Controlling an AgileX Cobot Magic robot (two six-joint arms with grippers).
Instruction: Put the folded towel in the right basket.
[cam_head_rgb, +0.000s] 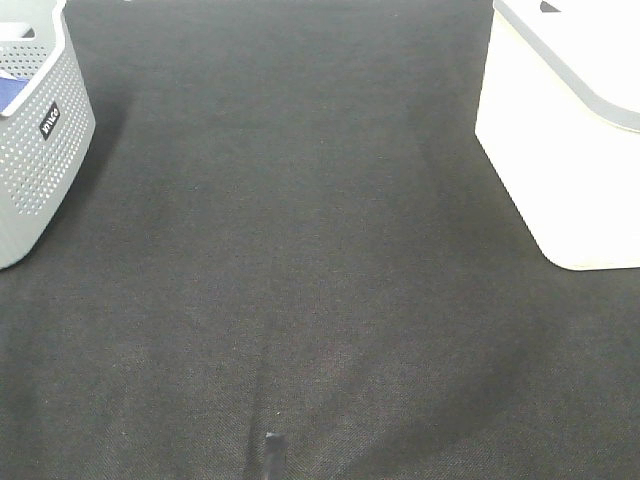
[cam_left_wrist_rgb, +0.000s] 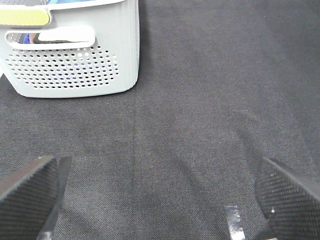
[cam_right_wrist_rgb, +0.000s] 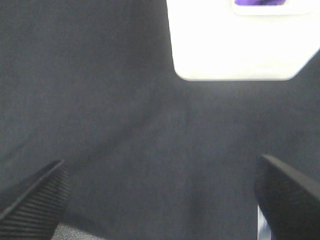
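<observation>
2 baskets stand on the dark bench: a grey perforated basket at the left, a white basket at the right. No folded towel lies on the bench; something purple shows through the white basket's handle slot, perhaps the towel, so the task looks done. Left fingers and right fingers are spread, holding nothing.

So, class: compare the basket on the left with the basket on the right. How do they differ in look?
The left basket is grey with walls full of small holes; the right basket is white with plain, solid walls.
The left basket carries a small dark label on its side; none shows on the right basket.
Both stand upright on the dark cloth, at opposite far corners, with rounded corners.
</observation>
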